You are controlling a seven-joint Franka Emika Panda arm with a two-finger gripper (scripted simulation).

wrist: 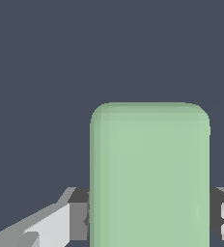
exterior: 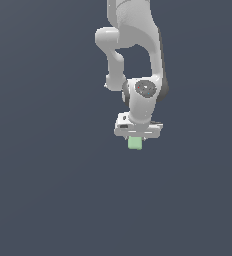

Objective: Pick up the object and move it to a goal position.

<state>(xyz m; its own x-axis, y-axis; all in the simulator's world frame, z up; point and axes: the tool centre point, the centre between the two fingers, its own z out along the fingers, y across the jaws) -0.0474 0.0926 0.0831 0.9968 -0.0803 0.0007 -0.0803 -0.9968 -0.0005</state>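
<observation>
The object (exterior: 134, 143) is a small pale mint-green block with rounded corners. In the exterior view it sticks out just below the white gripper (exterior: 136, 138), near the middle of the picture. The wrist view shows the object (wrist: 150, 178) large and close, with one finger (wrist: 77, 214) pressed against each of its two sides. The gripper (wrist: 150, 217) is shut on it. The arm's white links rise above the gripper to the exterior view's top edge. No goal marker shows in either view.
Around the arm there is only a plain dark blue-grey surface (exterior: 43, 190), with no other objects, containers or edges in view.
</observation>
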